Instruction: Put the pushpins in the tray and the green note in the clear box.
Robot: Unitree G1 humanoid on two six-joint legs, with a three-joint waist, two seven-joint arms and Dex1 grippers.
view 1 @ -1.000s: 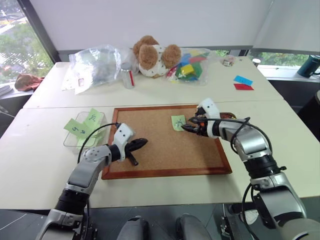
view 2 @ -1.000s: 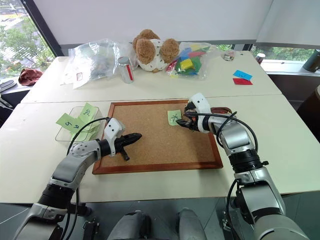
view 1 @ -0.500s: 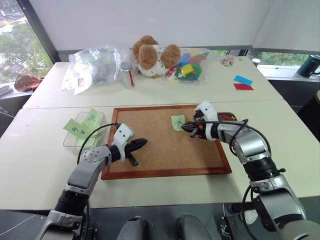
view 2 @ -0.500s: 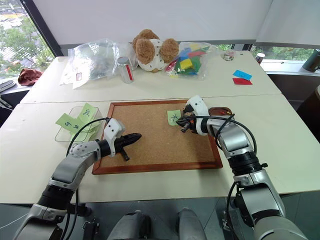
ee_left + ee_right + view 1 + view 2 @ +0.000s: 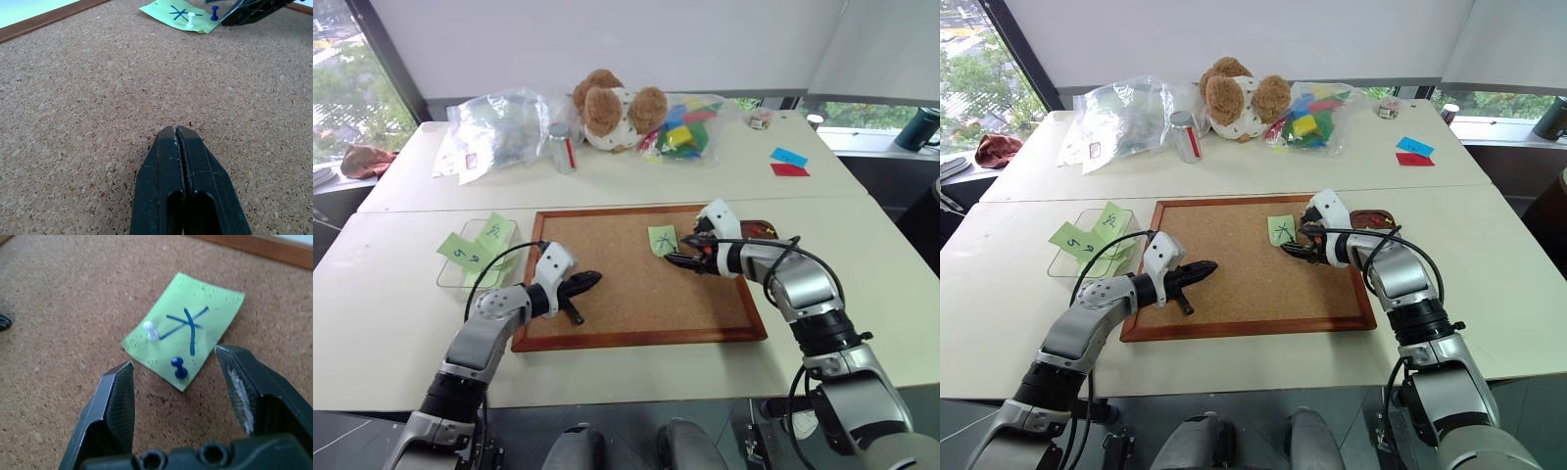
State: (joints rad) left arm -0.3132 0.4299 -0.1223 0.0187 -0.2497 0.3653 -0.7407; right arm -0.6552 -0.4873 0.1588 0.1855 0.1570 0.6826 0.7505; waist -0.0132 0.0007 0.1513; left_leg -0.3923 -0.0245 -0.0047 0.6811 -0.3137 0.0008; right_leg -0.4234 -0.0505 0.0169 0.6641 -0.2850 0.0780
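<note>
Corkboard (image 5: 636,279) laid flat on table (image 5: 401,323). Clear box (image 5: 460,274) seen beside its left edge, tray (image 5: 1371,217) at right edge. Left gripper (image 5: 181,147) clenched, empty, rested on cork. Right gripper (image 5: 181,382) spread apart, nothing grasped, aimed at green note (image 5: 188,328). Note lain flat, pinned by white pushpin (image 5: 150,330) and blue pushpin (image 5: 180,367), both upright.

1. Note (image 5: 183,328): pale green, dark blue X scribble.
2. Pins: one white (image 5: 150,330), one dark blue (image 5: 179,367).
3. Corkboard (image 5: 626,284): speckled tan, reddish-brown frame.
4. Fingers (image 5: 116,406): black.
</note>
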